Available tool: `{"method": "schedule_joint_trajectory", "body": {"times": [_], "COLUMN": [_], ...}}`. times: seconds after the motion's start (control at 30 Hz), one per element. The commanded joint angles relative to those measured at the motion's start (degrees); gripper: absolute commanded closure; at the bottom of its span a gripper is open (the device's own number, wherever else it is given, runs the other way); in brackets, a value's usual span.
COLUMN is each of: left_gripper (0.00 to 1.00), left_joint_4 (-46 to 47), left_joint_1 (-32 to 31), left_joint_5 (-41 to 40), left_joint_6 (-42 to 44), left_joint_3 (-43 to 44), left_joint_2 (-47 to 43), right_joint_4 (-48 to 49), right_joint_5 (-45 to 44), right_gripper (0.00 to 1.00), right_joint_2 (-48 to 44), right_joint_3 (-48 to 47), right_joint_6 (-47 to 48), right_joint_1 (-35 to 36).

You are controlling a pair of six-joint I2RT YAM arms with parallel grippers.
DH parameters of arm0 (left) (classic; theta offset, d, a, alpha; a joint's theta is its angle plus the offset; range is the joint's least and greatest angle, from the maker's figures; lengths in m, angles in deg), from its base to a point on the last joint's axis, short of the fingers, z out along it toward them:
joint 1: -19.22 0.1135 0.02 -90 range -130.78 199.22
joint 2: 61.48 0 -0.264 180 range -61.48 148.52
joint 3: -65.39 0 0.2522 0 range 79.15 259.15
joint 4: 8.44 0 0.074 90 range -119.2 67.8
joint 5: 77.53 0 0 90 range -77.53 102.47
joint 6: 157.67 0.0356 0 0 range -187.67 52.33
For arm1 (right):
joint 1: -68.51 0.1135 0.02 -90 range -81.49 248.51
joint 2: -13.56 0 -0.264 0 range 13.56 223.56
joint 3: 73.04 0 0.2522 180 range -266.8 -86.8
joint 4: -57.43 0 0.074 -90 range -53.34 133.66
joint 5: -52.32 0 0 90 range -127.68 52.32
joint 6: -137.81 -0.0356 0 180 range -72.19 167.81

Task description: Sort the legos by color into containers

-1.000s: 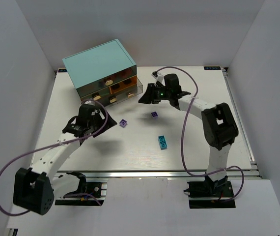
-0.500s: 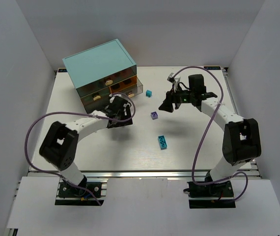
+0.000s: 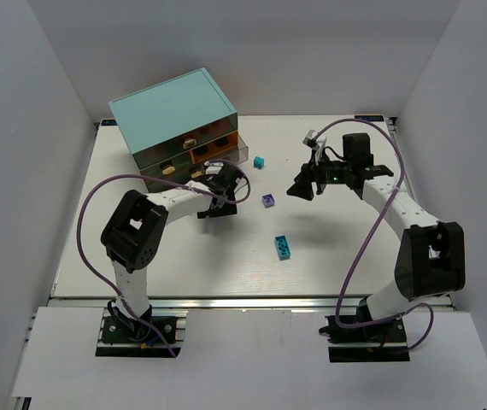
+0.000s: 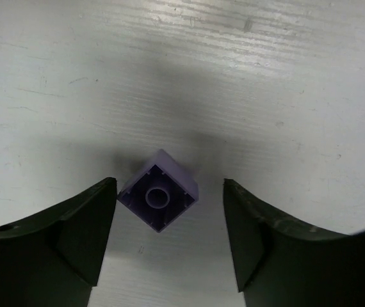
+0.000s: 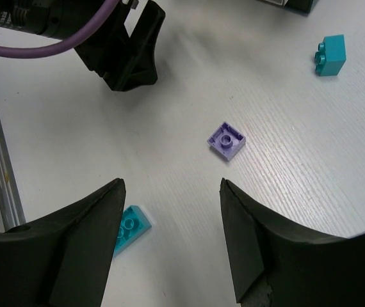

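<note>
Left end effector (image 4: 170,188): open. Its dark fingers stand on either side of a purple lego (image 4: 159,198). The left finger is just beside the brick's corner and the right finger is clear of it.
Purple lego: lies on the desk (image 4: 266,77) with its hollow underside up, in front of the cabinet.
Right end effector (image 5: 171,192): open and holding nothing. It hangs over the desk right of centre.
Second purple lego (image 3: 268,201): flat on the desk between the two end effectors, touching neither.
Small cyan lego (image 3: 260,161): on the desk, near the cabinet's right front corner.
Larger cyan lego (image 3: 283,246): near the middle of the desk, closer to the arm bases than the second purple lego.
Cabinet (image 3: 171,107): light teal, at the far left of the desk.
Drawers (image 3: 212,152): brownish, cream knobs — what they hold cannot be told.
</note>
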Motion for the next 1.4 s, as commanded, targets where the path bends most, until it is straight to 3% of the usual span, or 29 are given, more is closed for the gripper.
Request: {"method": "schedule_joint_trajectory", "body": {"times": [0.0,0.23,0.33,0.53,0.6,0.73,0.77,0.8,0.93,1.1,1.23,1.37], "left_gripper": [0.26,0.56,0.63,0.69,0.69,0.68,0.69,0.69,0.67,0.67,0.65,0.56], "left_joint_4": [-0.88,0.79,0.79,4.56,4.31,3.78,3.60,3.43,-0.35,-2.90,-4.39,-5.54], "left_joint_1": [-0.20,-1.25,-1.87,-3.54,-3.54,-2.93,-2.40,-2.40,-1.35,0.50,1.82,2.96], "left_joint_5": [-1.55,-0.49,-0.14,2.50,1.19,-2.15,-2.42,-3.81,-10.92,-13.32,-13.76,-15.25], "left_joint_6": [-0.34,-1.22,-2.10,-2.37,-2.11,-0.97,-0.53,-0.44,0.88,3.78,4.93,4.93], "left_joint_3": [1.34,-2.26,-4.37,-7.98,-7.02,-2.54,-1.22,1.49,11.34,25.38,31.29,32.98], "left_joint_2": [-0.60,-4.80,-8.66,-20.79,-25.02,-27.05,-26.79,-25.66,-18.19,-8.35,-1.93,0.54], "right_joint_4": [0.16,0.07,-0.10,-1.42,-1.77,-3.27,-3.27,-3.18,-3.53,-3.97,-3.71,-3.27], "right_joint_5": [1.52,1.44,1.44,1.61,1.79,2.40,2.32,2.05,1.26,1.00,0.56,0.03], "right_gripper": [0.34,0.34,0.34,0.35,0.43,0.71,0.83,0.85,0.79,0.76,0.68,0.55], "right_joint_2": [-1.78,-2.75,-3.02,-3.89,-3.98,-3.63,-3.54,-3.63,-3.54,-4.77,-5.83,-6.27], "right_joint_3": [1.01,2.06,2.24,3.03,3.38,3.38,3.38,3.47,3.47,4.52,5.66,6.63], "right_joint_6": [0.91,1.52,1.96,3.81,4.24,5.56,5.65,5.74,5.48,6.62,6.88,6.71], "right_joint_1": [-0.94,-1.73,-2.08,-2.26,-2.17,-1.90,-1.90,-1.73,-1.46,-0.85,-0.94,-0.85]}}
